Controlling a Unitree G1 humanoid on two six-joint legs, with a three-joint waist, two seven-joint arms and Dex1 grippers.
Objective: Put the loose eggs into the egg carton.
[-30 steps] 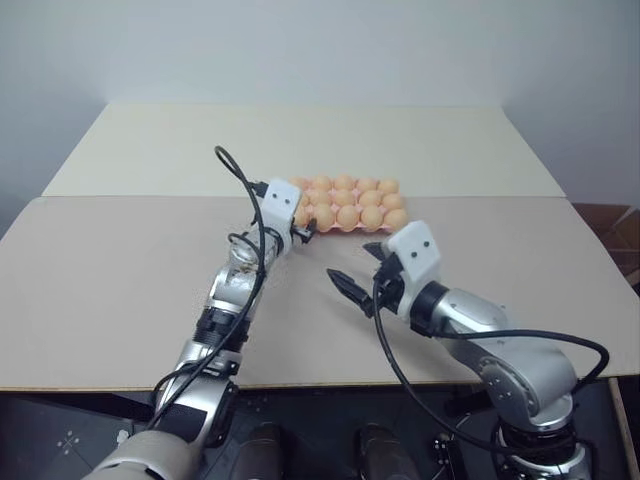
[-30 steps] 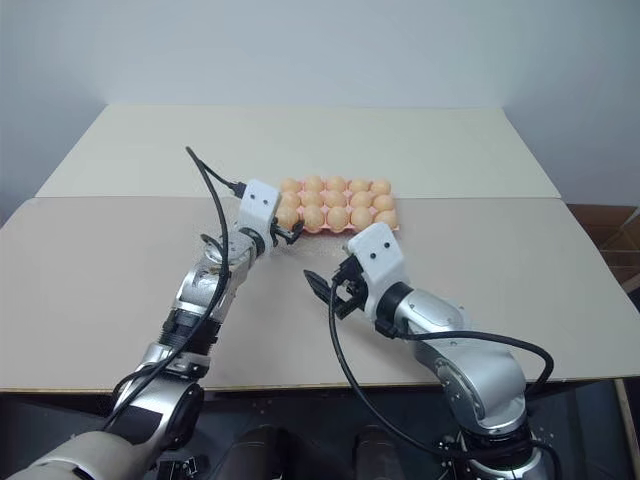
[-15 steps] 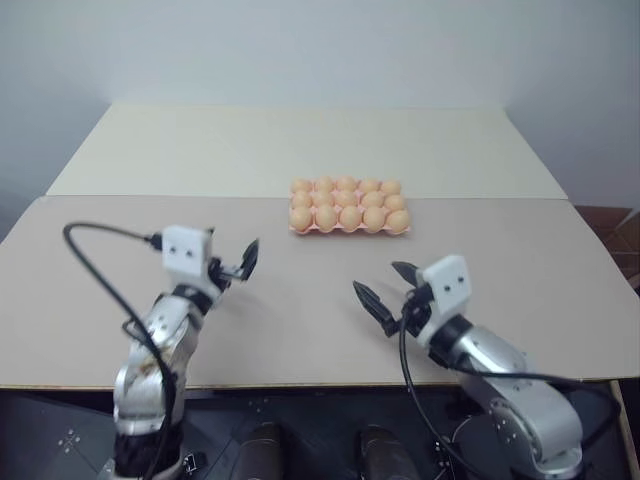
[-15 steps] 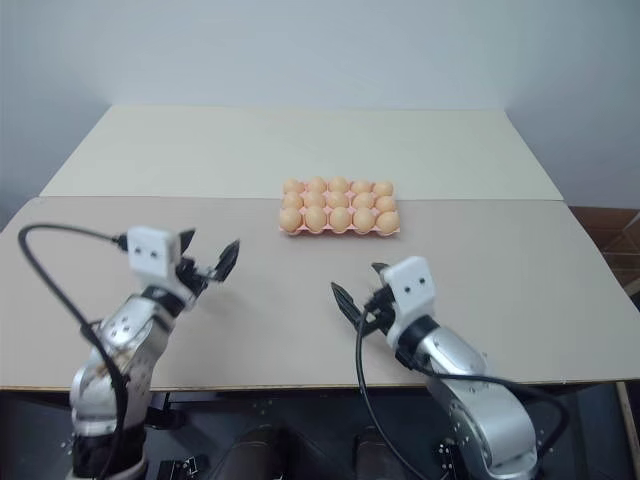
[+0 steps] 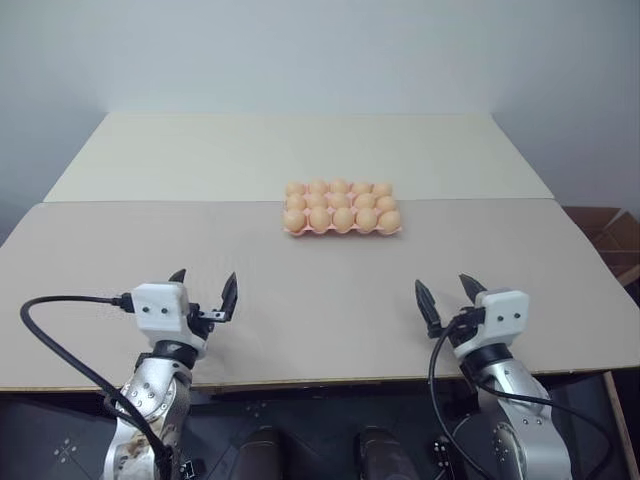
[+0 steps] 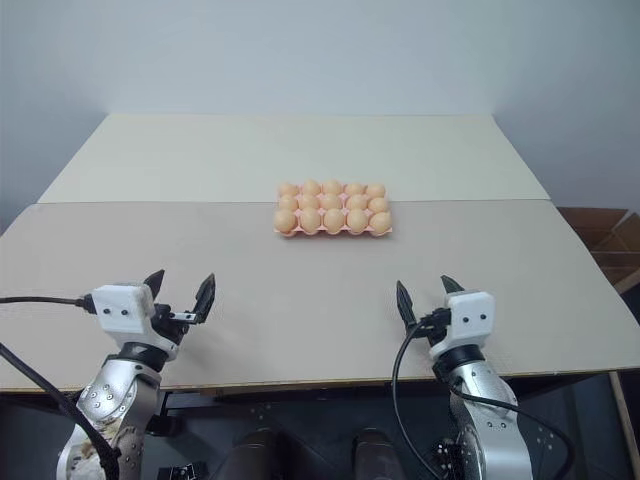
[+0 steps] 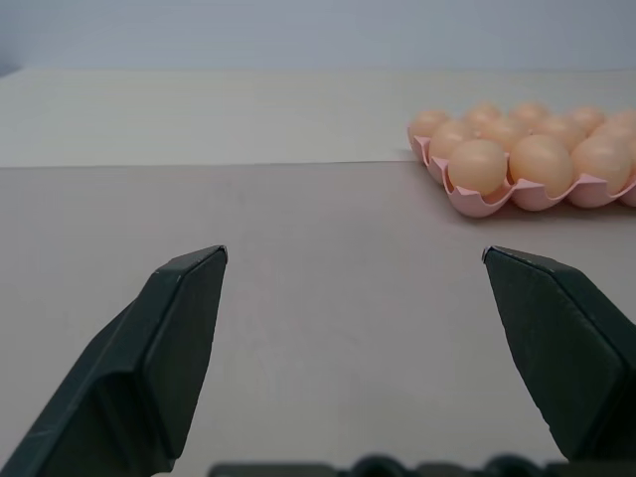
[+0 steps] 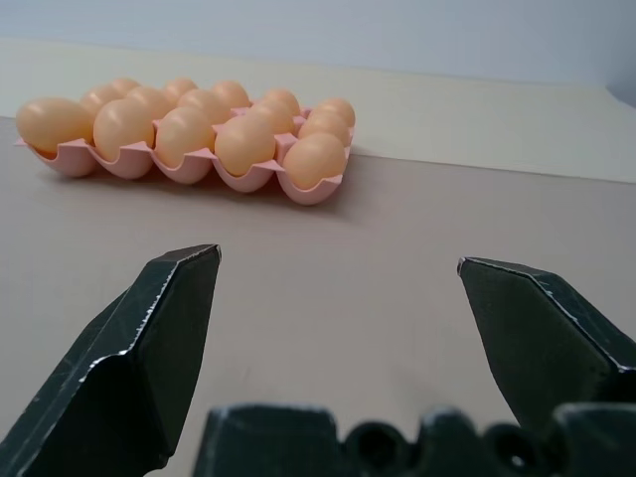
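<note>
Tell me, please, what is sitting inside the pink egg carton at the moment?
The egg carton holds pale orange eggs in three rows of five, every cell filled as far as I can see. The cups beneath the eggs are covered.

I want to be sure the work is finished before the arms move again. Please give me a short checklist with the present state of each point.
1. Egg carton cells filled with eggs: ok, three rows of five.
2. Loose eggs left on the table: ok, none seen.
3. Left tool open, holding nothing: ok.
4. Right tool open, holding nothing: ok.
5. Both tools apart from the carton: ok.
6. Every egg sitting fully in its cell: cannot tell.
</note>
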